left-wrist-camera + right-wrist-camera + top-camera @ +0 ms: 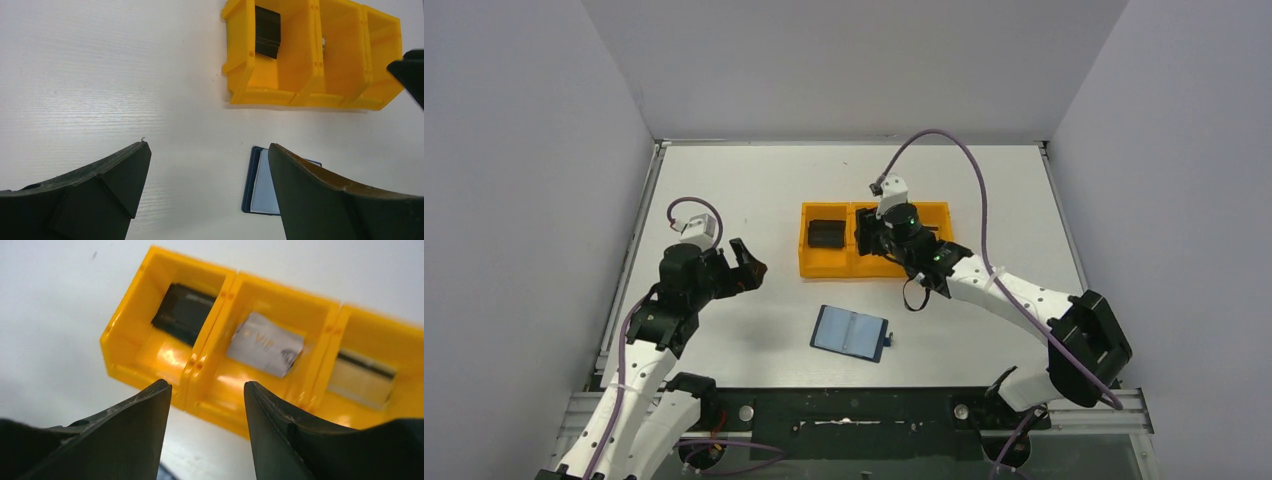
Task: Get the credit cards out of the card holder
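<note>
The navy card holder (851,333) lies open on the table, blue-grey inside up; its left edge also shows in the left wrist view (260,182). A silver-grey card (265,343) lies in the middle compartment of the orange tray (150,375). A gold-tan card with a dark stripe (362,377) lies in the right compartment, and a dark card (182,312) in the left one. My right gripper (207,390) is open and empty, high above the tray. My left gripper (207,150) is open and empty, above the table left of the holder (749,262).
The orange three-compartment tray (829,265) stands in the middle of the table, behind the holder; it also shows in the left wrist view (310,92). Grey walls enclose the table on three sides. The right arm reaches across the table's right half.
</note>
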Available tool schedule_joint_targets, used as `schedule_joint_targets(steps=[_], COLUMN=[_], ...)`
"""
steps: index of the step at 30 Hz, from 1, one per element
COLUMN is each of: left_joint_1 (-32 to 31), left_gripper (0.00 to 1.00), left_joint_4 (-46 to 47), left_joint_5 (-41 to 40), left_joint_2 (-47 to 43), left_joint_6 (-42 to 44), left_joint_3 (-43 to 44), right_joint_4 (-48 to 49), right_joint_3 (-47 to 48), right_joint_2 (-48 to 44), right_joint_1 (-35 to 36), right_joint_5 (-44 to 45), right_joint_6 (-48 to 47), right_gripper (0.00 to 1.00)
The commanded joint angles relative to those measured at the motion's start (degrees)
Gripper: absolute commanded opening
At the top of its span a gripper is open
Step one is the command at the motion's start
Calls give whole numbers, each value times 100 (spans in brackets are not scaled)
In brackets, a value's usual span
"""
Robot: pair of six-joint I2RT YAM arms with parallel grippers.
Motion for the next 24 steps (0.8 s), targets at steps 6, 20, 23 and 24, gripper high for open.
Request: schedule_joint_targets(steps=[6,20,23,24], left_joint_1=[22,44,57,66], left_gripper=[90,90,90,90], left_joint_4=[310,297,333,343], left_joint_5=[19,-41,-43,-35], left_joint_2=[102,111,106,114], left_joint_6=[17,11,20,19], left_joint_3=[24,24,26,26], right_joint_4=[-1518,-2668,-2520,-2539], right_joint_3=[-331,939,898,895], right_joint_2=[256,1916,1998,2023], right_joint_1=[2090,3125,3114,3116], right_joint_5=[3129,3232,3057,3040], right_joint_6=[4394,5598,5676,5749], right_gripper=[59,69,69,68])
